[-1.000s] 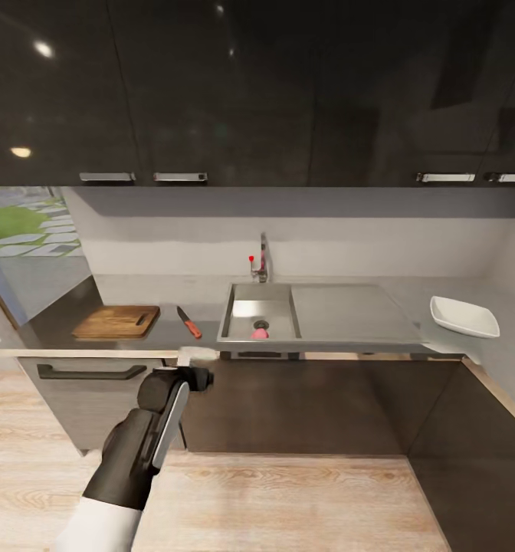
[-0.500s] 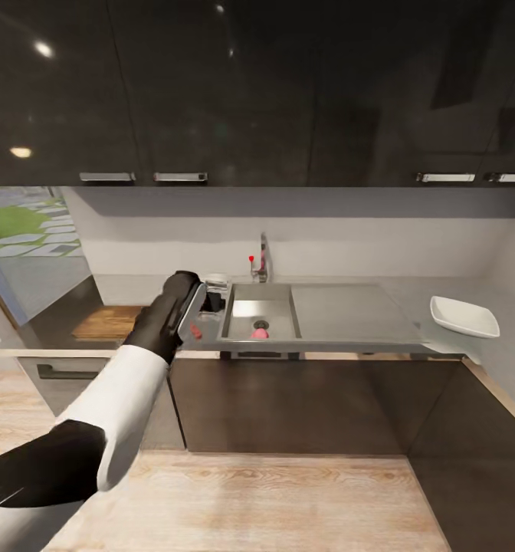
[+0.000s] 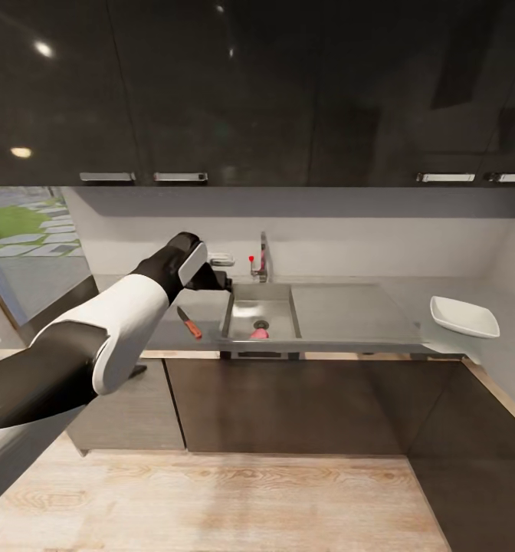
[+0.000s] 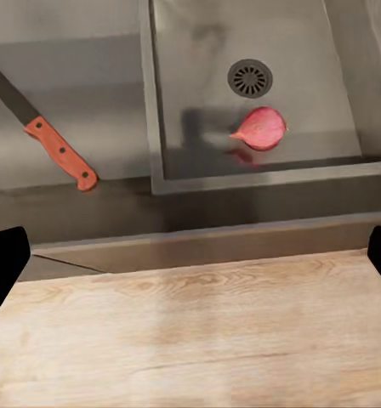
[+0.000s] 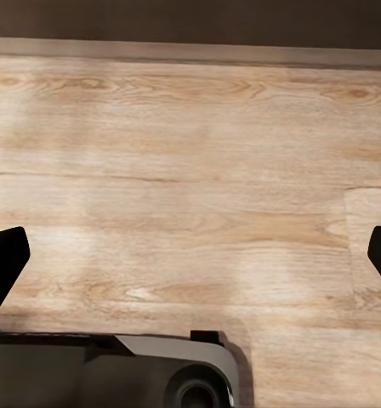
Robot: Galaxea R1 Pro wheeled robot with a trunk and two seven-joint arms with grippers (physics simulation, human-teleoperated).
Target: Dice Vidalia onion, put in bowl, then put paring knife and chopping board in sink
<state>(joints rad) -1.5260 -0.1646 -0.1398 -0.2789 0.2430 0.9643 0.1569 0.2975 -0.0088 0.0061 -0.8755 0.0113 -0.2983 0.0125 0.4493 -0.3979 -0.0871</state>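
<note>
The pink-red onion (image 3: 259,333) lies in the grey sink (image 3: 246,316) beside the round drain, and it shows again as the onion (image 4: 260,127) in the left wrist view. The paring knife (image 3: 188,322) with its red-orange handle rests on the countertop (image 3: 165,335) just left of the basin; the left wrist view shows this knife (image 4: 61,155) too. My left gripper (image 3: 222,271) hangs open above the counter at the sink's back left corner, empty. The white bowl (image 3: 464,317) sits far right. My left arm hides the chopping board. The right gripper (image 5: 190,255) is open over the floor.
A chrome faucet (image 3: 262,259) with a red knob stands behind the basin, close to my left gripper. A flat drainboard (image 3: 349,310) runs to the right of the sink. Dark wall cabinets hang overhead. Wooden floor (image 3: 288,498) lies in front of the base cabinets.
My left arm has risen from below the counter's front edge and reached over the counter toward the sink's back left corner. It now covers the chopping board. The knife, onion and bowl have not moved.
</note>
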